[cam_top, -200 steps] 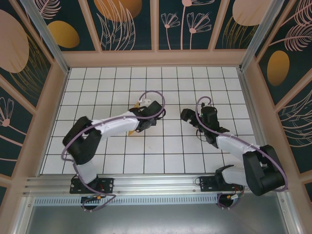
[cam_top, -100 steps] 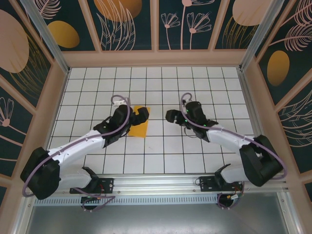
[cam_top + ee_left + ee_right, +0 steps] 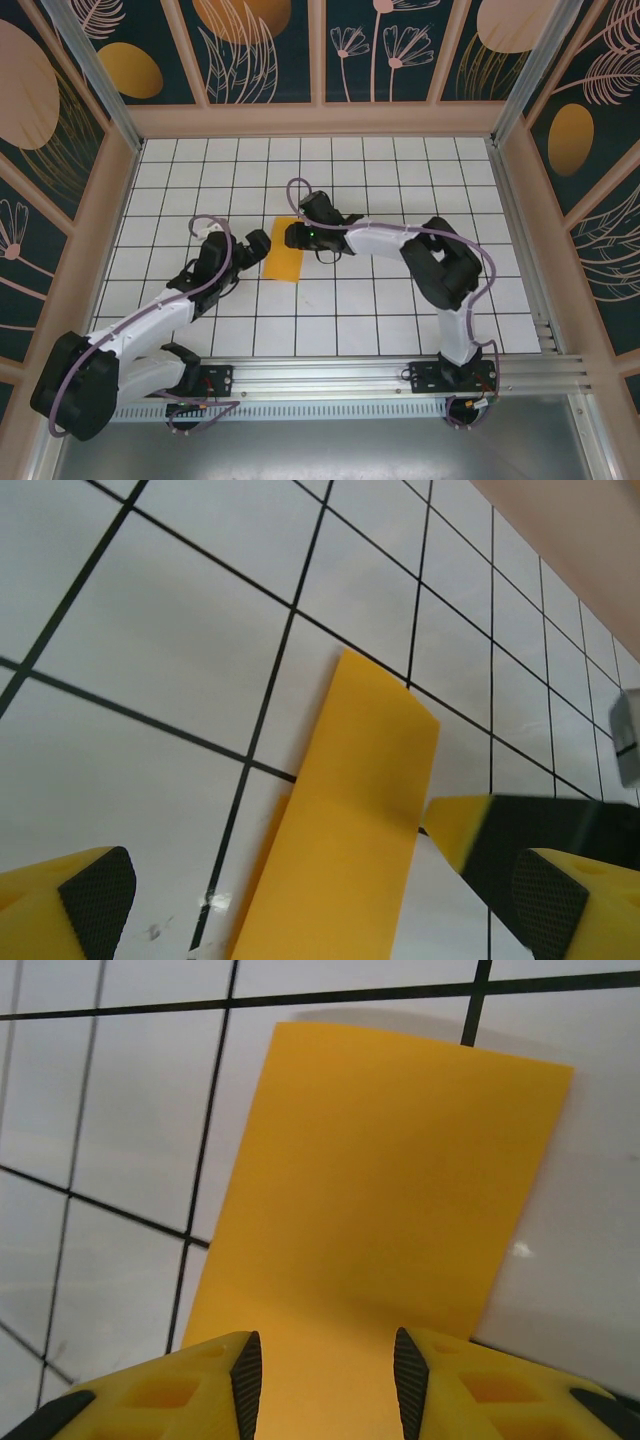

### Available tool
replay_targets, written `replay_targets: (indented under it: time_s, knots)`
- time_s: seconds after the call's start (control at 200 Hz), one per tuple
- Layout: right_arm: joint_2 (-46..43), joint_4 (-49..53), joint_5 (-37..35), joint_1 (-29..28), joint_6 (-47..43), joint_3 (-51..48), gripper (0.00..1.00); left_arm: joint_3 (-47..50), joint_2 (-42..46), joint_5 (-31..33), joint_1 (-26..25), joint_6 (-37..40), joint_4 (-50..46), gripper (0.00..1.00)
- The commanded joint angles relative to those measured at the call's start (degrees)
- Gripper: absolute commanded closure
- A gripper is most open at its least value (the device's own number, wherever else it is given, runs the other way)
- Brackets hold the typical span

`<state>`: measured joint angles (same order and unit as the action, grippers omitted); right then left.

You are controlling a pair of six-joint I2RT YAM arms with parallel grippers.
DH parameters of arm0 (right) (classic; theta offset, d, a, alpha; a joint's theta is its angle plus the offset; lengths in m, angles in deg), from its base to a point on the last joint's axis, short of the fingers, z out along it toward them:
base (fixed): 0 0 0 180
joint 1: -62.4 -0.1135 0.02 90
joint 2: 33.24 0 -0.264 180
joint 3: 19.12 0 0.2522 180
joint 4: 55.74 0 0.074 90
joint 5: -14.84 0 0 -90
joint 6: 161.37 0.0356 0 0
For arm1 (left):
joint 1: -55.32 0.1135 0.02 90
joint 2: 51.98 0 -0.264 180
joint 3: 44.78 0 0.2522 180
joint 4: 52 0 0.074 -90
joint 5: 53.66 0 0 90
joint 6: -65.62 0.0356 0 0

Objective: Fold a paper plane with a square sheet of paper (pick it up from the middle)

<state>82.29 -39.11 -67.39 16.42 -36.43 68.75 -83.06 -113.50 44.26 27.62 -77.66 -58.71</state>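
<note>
Between my right fingers (image 3: pixel 215 1385), which are standing partly apart, I'm seeing the orange-yellow sheet of paper (image 3: pixel 380 1190) lying flat on the white gridded surface (image 3: pixel 110 1110), folded into a narrow rectangle. They're sitting at its far end, not clamping it. Over on the left, my left fingers (image 3: pixel 95 885) are gaping wide, holding nothing, with the paper lying just ahead.

Left arm (image 3: pixel 150 322), right arm (image 3: pixel 385 237): I see white shells, black joints.
Cables (image 3: pixel 210 219): lilac loops along each.
Fingers (image 3: pixel 205 1388): yellow, with black cross-hatched pads (image 3: pixel 95 885).
Bases (image 3: pixel 190 380): black.
</note>
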Motion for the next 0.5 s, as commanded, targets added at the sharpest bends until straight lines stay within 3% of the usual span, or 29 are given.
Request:
replay_targets:
  time_s: [0.0, 0.23, 0.375, 0.495]
  knots:
    - [3.96, 4.30, 0.99, -0.17, 0.09, 4.52, 0.57, 2.05, 2.67, 0.47, 0.63, -2.72, 1.85, 0.02]
    - [7.00, 6.50, -0.21, -0.06, -1.44, 5.09, 0.57, 4.27, 3.34, 0.22, 0.63, -3.75, 4.48, 0.02]
    - [4.19, 9.25, -1.64, 0.27, -3.36, 0.93, 0.57, 4.22, 2.60, -0.23, 0.63, -5.71, 4.06, 0.01]
    - [-0.01, 10.64, -1.94, 0.56, -7.20, -4.89, 0.58, 3.04, 0.46, -4.53, 0.63, -2.72, 4.69, 0.02]
